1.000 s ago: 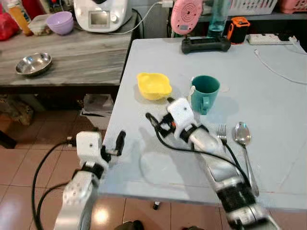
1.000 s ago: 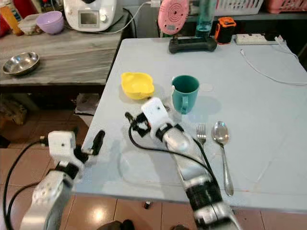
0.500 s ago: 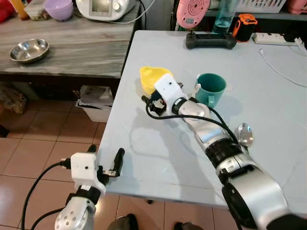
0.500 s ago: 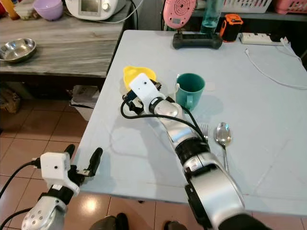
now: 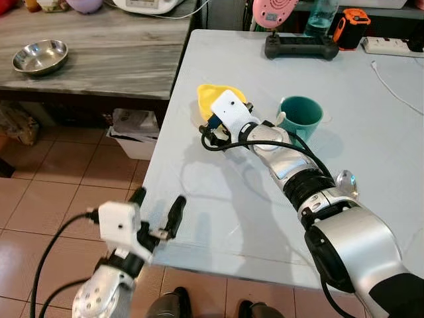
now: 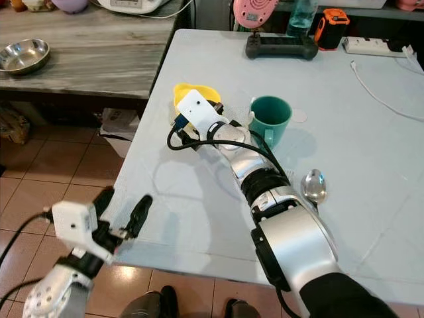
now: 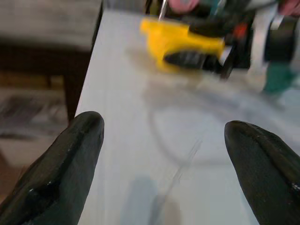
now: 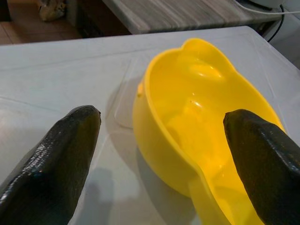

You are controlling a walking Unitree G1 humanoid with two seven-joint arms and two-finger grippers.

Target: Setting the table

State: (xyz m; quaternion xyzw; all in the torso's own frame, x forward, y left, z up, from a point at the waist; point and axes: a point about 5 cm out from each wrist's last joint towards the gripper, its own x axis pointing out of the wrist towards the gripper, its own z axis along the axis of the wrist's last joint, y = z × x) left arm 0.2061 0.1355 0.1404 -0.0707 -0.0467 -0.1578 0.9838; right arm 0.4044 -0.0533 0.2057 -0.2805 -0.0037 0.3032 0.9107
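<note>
Two risks: the right gripper (image 8: 159, 154), fingers spread wide either side of the yellow bowl (image 8: 206, 140) near the table's (image 5: 218, 199) left edge, could tip the shallow bowl or shove it toward that edge if one finger catches the rim unevenly. The left gripper (image 5: 158, 213) hangs open off the table's front-left corner. The fork and most of the spoon (image 6: 314, 187) sit hidden behind the right arm, and the left wrist view is blurred.

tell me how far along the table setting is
Done: a teal mug and a spoon lie on the light table. In hand: the right gripper is open, its fingers straddling the wall of the yellow bowl, not closed yet. Left: grasping and placing the bowl. The left gripper hangs open at the table's near edge.
</note>
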